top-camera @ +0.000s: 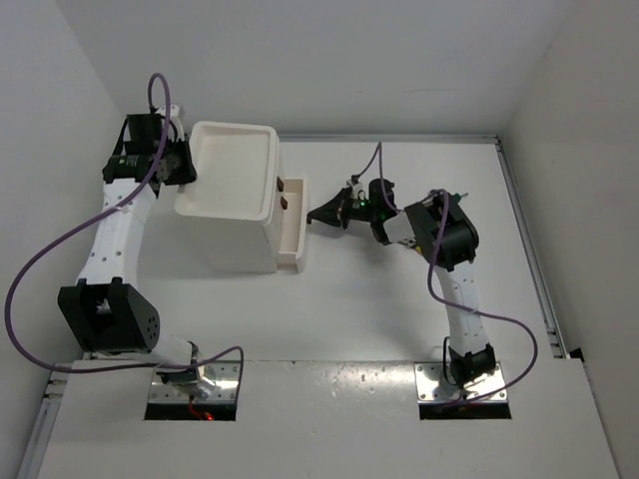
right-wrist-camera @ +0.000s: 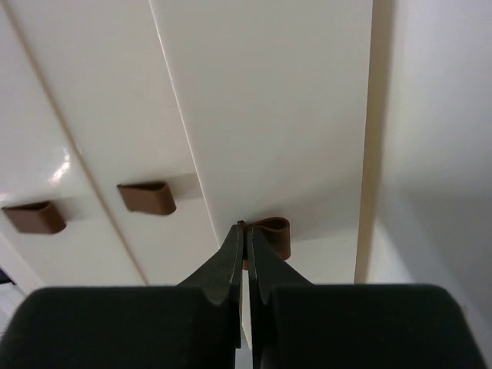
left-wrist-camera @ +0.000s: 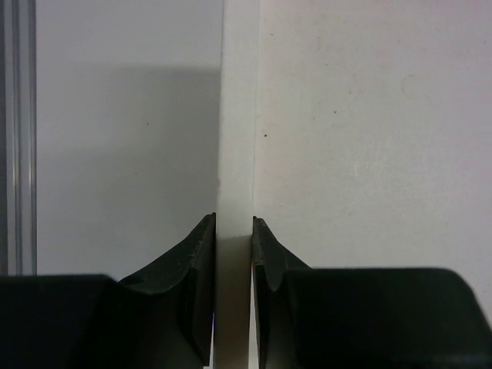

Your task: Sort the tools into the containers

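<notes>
The container, a white drawer unit [top-camera: 240, 230] with a recessed tray top [top-camera: 235, 165], stands at the back left of the table. Its lowest drawer [top-camera: 294, 228] is pulled out a little to the right. My right gripper [top-camera: 314, 215] [right-wrist-camera: 247, 229] is shut on that drawer's brown knob [right-wrist-camera: 275, 234], pinching its left edge. Two more brown knobs [right-wrist-camera: 146, 197] [right-wrist-camera: 32, 217] sit on the drawers beside it. My left gripper [top-camera: 190, 170] [left-wrist-camera: 234, 223] is shut on the unit's thin white rim [left-wrist-camera: 237, 138] at the tray's left side. A tool is partly in view beneath my right arm.
White walls close in the table on the left, back and right. A metal rail [top-camera: 527, 259] runs along the table's right edge. Purple cables loop off both arms [top-camera: 40, 259] [top-camera: 499, 324].
</notes>
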Controlling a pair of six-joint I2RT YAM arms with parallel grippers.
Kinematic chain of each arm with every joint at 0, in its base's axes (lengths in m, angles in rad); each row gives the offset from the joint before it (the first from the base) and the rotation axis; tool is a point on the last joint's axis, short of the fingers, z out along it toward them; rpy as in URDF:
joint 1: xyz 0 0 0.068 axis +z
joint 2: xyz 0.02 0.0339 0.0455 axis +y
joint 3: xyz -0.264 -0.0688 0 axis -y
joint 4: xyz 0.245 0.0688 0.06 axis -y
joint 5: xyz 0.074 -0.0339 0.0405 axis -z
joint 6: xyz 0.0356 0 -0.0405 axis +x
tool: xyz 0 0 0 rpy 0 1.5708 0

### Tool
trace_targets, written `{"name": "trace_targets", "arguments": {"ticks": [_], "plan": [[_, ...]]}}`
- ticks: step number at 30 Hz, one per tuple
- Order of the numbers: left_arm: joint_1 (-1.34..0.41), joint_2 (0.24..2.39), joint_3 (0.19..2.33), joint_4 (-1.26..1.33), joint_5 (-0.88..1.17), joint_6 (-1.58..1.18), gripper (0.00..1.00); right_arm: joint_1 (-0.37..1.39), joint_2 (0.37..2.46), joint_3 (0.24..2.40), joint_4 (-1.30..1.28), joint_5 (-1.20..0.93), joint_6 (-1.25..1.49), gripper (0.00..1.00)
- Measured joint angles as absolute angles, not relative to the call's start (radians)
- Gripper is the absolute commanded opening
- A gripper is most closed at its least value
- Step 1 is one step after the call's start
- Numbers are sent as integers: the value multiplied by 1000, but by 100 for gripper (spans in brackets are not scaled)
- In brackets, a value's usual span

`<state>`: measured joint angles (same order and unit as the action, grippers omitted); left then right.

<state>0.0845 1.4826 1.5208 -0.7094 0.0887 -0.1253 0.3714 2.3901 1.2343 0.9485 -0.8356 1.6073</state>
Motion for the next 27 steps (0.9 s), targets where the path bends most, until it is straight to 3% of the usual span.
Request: {"name": "trace_targets", "arguments": {"ticks": [27], "plan": [[90,1459,1504,-717,30,-195,0,239,2339,1154,858,-922,1496,0]]}}
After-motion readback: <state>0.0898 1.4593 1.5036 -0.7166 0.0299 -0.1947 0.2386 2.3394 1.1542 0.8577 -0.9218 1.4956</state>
